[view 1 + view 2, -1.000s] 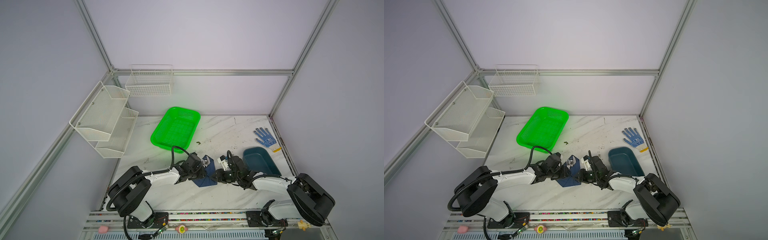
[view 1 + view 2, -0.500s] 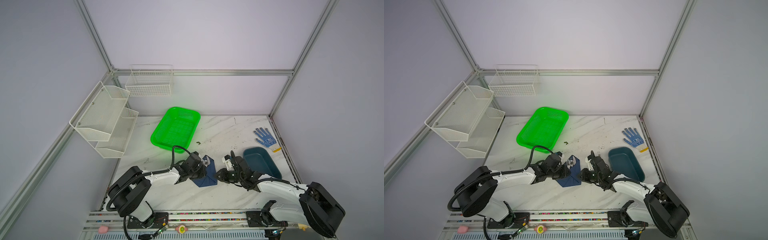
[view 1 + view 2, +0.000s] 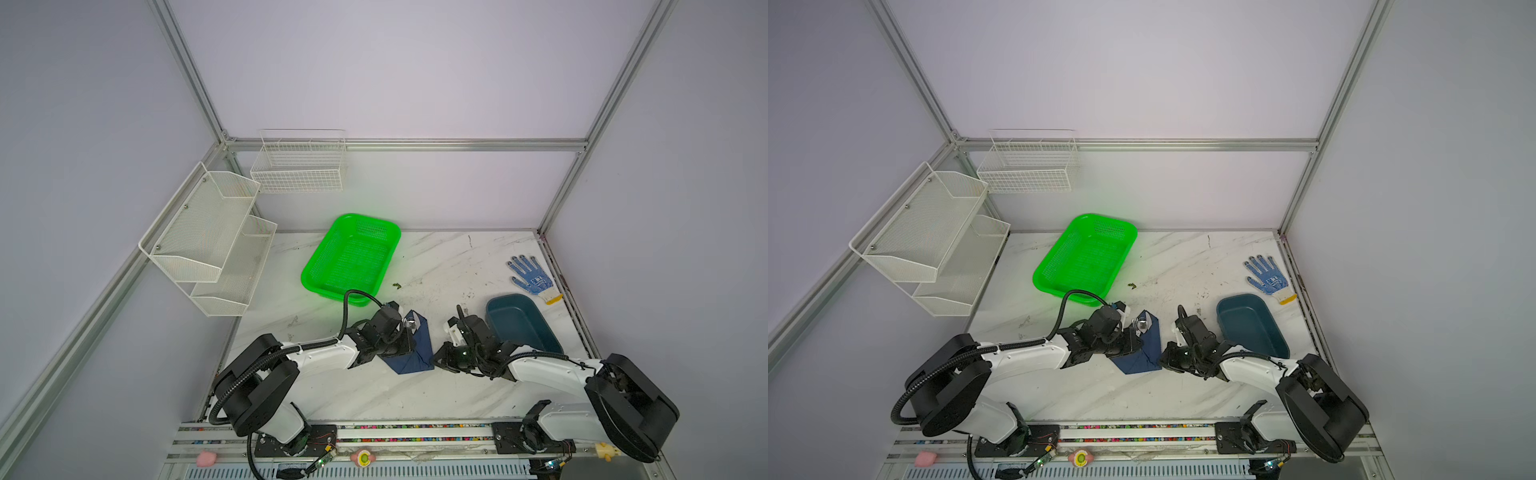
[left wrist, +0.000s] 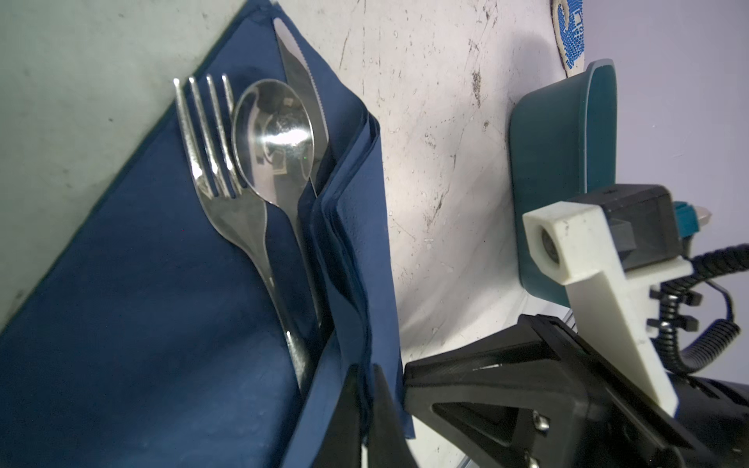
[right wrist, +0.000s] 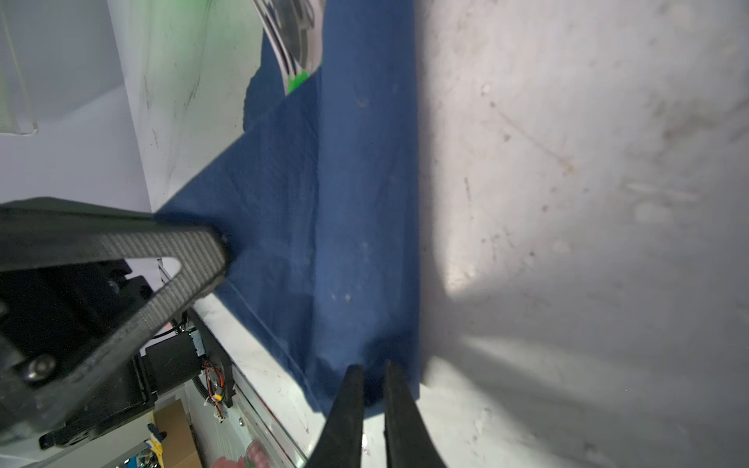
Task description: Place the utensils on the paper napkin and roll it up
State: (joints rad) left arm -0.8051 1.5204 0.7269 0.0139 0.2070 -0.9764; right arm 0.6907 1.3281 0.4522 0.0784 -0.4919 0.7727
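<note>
The dark navy paper napkin (image 3: 415, 353) (image 3: 1148, 349) lies on the marble table between the two arms. A silver fork (image 4: 227, 202), spoon (image 4: 275, 137) and knife (image 4: 298, 69) lie side by side on the paper napkin (image 4: 142, 304), their handles tucked under its raised, folded edge. In both top views only their shiny heads (image 3: 410, 322) (image 3: 1142, 323) show. My left gripper (image 4: 364, 368) (image 3: 409, 347) is shut on that folded edge. My right gripper (image 5: 371, 366) (image 3: 440, 359) pinches the napkin (image 5: 344, 202) at its near corner, jaws almost together.
A green basket (image 3: 353, 257) stands behind the napkin. A dark teal tray (image 3: 519, 324) sits just right of the right gripper, with a blue-dotted glove (image 3: 532, 278) beyond it. White wire racks (image 3: 208, 237) hang on the left wall.
Both grippers have closed onto the napkin. The right arm has drawn back a little and its gripper has shifted slightly along the napkin's edge. The left arm has stayed put.
</note>
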